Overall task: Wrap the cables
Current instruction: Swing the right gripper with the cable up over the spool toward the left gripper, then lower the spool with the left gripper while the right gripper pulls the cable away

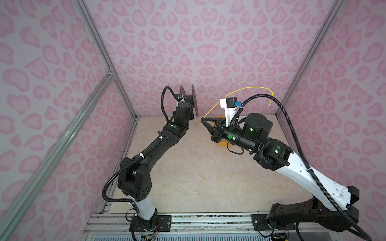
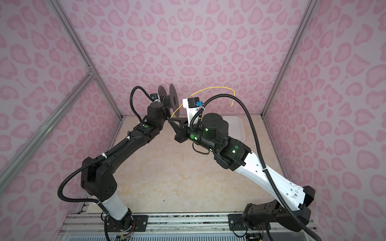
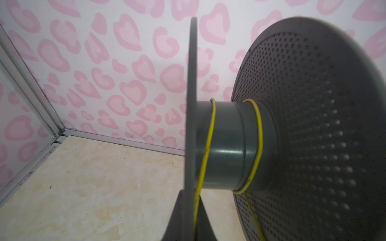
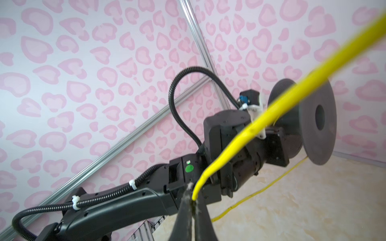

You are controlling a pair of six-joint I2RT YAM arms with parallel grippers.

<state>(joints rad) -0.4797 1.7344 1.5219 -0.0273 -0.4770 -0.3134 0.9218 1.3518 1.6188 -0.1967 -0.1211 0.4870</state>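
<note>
So the left arm is stretched up toward the back wall. Its left hand is clamped tight on the thin flange of a grey spool, holding it off the table with the axle roughly level. The right arm bends in from the other side with its hand pointing left. That right hand sits just beside the spool's lower edge, pressed together on the yellow cable.

The left wrist view shows the hub, with two turns of cable on it, one near each flange. Both top views show what the wrist views don't: the cable arcs up over the right wrist camera and its loose end dangles in the air further right.

A clear tray sits on the table behind the right arm, which covers most of it. The right arm's black hose loops up just under the cable's arc.
</note>
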